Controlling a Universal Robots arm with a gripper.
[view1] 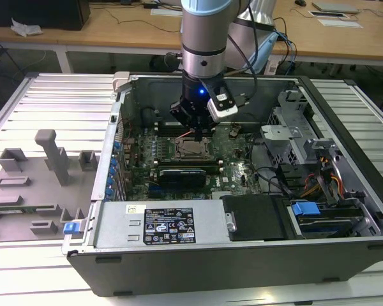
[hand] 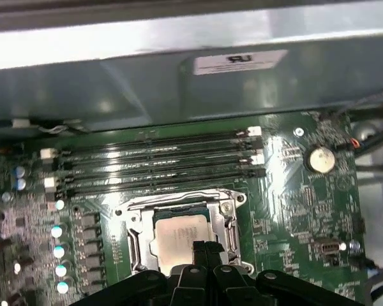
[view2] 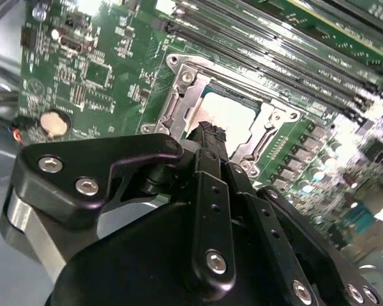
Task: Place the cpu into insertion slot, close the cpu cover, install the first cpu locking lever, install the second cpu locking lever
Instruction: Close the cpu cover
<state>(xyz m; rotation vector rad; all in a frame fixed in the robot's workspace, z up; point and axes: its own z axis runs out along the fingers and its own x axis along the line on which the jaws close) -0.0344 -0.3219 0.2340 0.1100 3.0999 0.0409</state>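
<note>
The cpu [hand: 177, 239], a dull silver square, lies flat in the socket on the green motherboard [hand: 293, 210]. The cpu cover [hand: 228, 220], a silvery frame, lies down around it, with the chip showing through its window. My gripper [hand: 205, 247] hangs just above the chip's edge, its black fingers pressed together with nothing between them. In the second wrist view the gripper [view2: 210, 131] points at the cpu [view2: 233, 115] inside the cpu cover [view2: 277, 121]. In the exterior view the gripper [view1: 198, 135] hovers right over the socket with the cpu [view1: 191, 150] inside the open computer case [view1: 242, 261].
Black memory slots [hand: 159, 166] run beside the socket and a coin battery [hand: 321, 159] sits further along the board. A long black card [view1: 182, 173], the power supply [view1: 159, 223] and a drive cage [view1: 293, 127] crowd the case. A grey fixture tray [view1: 32, 185] lies at the exterior view's left.
</note>
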